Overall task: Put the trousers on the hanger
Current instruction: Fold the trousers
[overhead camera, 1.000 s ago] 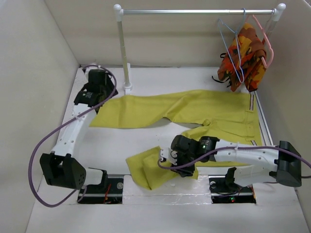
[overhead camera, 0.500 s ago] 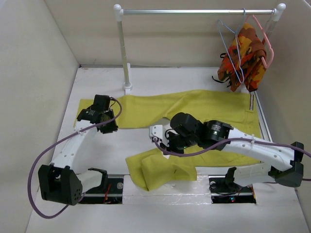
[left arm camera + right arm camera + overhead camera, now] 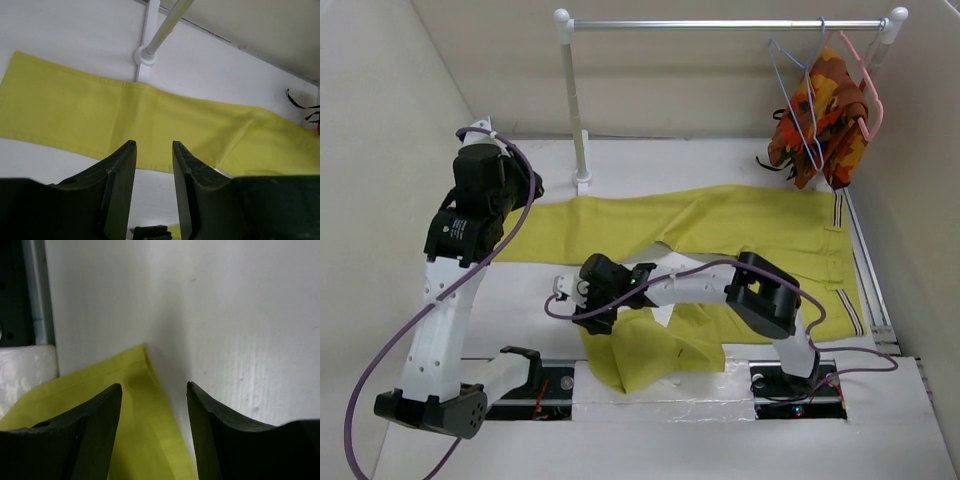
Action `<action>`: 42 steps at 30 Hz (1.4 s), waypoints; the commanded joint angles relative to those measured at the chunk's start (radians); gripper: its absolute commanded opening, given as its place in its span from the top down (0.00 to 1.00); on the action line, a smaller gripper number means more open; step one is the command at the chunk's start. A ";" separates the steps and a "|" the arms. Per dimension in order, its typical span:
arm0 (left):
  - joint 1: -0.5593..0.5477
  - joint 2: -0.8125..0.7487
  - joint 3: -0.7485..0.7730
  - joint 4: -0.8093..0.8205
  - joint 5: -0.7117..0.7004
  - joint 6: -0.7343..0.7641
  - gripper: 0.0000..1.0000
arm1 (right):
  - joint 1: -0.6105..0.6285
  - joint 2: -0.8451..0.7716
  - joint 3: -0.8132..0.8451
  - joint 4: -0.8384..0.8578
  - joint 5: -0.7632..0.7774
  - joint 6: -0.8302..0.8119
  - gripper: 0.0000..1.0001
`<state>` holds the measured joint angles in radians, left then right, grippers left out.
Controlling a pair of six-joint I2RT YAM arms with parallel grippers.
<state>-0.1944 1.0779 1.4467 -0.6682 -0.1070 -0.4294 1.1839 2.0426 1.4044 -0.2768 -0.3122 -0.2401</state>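
The mustard trousers [image 3: 740,225] lie flat on the white table, one leg stretched left and the other folded toward the front edge. The pale-blue wire hanger [image 3: 792,85] hangs on the rail at the back right. My left gripper [image 3: 520,190] is open and empty, raised above the far leg's left end; the wrist view shows that leg [image 3: 150,117] below the gripper [image 3: 153,150]. My right gripper [image 3: 568,298] is open and low at the hem corner of the near leg [image 3: 135,405]; the hem edge lies between its spread tips [image 3: 154,390].
A pink hanger [image 3: 868,85] carrying an orange, red and brown patterned garment [image 3: 825,120] hangs beside the blue one. The rail's white post [image 3: 575,110] stands at the back, its foot [image 3: 146,56] just beyond the far leg. Walls close in on the left, back and right.
My left arm has risen and pulled back to the left, away from the cloth. My right gripper has swung left and down to the near leg's hem corner.
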 commanded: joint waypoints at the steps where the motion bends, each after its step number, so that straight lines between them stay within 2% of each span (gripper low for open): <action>1: 0.000 0.016 0.014 0.012 0.000 -0.005 0.68 | 0.020 0.030 0.033 0.108 0.042 0.041 0.39; 4: 0.000 0.019 -0.005 0.033 0.012 -0.002 0.65 | 0.020 0.062 0.030 0.142 0.041 0.059 0.42; 6: 0.000 0.025 -0.020 0.044 0.013 0.001 0.64 | 0.020 0.103 0.053 0.148 0.007 0.061 0.56; 9: 0.010 0.037 -0.019 0.038 0.009 0.021 0.63 | 0.020 0.149 0.077 0.148 -0.051 0.051 0.66; 10: 0.033 0.039 -0.019 0.035 0.010 0.029 0.62 | 0.029 0.152 0.076 0.155 -0.065 0.048 0.76; 11: 0.045 0.037 -0.019 0.033 0.013 0.037 0.61 | 0.029 0.149 0.073 0.159 -0.076 0.050 0.96; 12: 0.046 0.037 -0.020 0.035 -0.003 0.049 0.59 | 0.029 0.137 0.074 0.159 -0.082 0.050 1.00; 16: 0.046 0.048 -0.019 0.035 -0.026 0.038 0.57 | -0.019 0.076 0.140 0.131 -0.044 0.024 1.00; 19: 0.046 0.059 -0.017 0.036 -0.042 0.012 0.56 | -0.110 0.088 0.321 0.090 -0.068 0.015 1.00; 21: 0.046 0.059 -0.028 0.041 -0.084 -0.005 0.56 | -0.144 0.132 0.500 0.074 -0.143 0.018 1.00; 25: 0.046 0.022 -0.072 0.047 -0.190 -0.061 0.56 | -0.155 0.335 0.858 -0.033 -0.226 0.045 1.00; 26: 0.046 -0.005 -0.101 0.058 -0.236 -0.083 0.55 | -0.155 0.403 0.928 -0.006 -0.269 0.091 0.91; 27: 0.046 -0.019 -0.114 0.058 -0.259 -0.089 0.55 | -0.155 0.428 0.938 0.019 -0.286 0.091 0.91; 28: 0.046 -0.025 -0.124 0.058 -0.282 -0.092 0.54 | -0.155 0.444 0.932 0.045 -0.298 0.138 0.76; 29: 0.046 -0.036 -0.137 0.062 -0.301 -0.095 0.54 | -0.155 0.450 0.921 0.063 -0.306 0.160 0.47; 30: 0.046 -0.041 -0.150 0.059 -0.327 -0.097 0.54 | -0.165 0.441 0.910 0.064 -0.315 0.169 0.37; 31: 0.046 -0.039 -0.149 0.053 -0.336 -0.100 0.54 | -0.165 0.420 0.863 0.057 -0.309 0.162 0.29; 33: 0.046 -0.038 -0.178 0.035 -0.338 -0.103 0.54 | -0.194 0.273 0.742 0.085 -0.251 0.151 0.27; 34: 0.046 -0.036 -0.201 0.047 -0.327 -0.095 0.52 | -0.207 0.221 0.623 0.087 -0.234 0.131 0.26; 38: 0.046 0.011 -0.304 0.038 -0.330 -0.123 0.50 | -0.259 -0.049 0.403 -0.001 -0.122 0.056 0.29; 39: 0.046 0.025 -0.336 0.038 -0.312 -0.135 0.49 | -0.273 -0.106 0.360 -0.054 -0.051 0.033 0.32; 41: 0.100 0.071 -0.380 0.045 -0.261 -0.166 0.48 | -0.273 -0.286 0.201 -0.085 0.010 -0.010 0.59; 42: 0.127 0.095 -0.399 0.056 -0.203 -0.175 0.48 | -0.273 -0.348 0.136 -0.091 0.037 -0.013 0.77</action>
<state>-0.1234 1.1278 1.1015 -0.6098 -0.3798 -0.5564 0.9092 1.9339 1.6413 -0.3538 -0.3870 -0.1947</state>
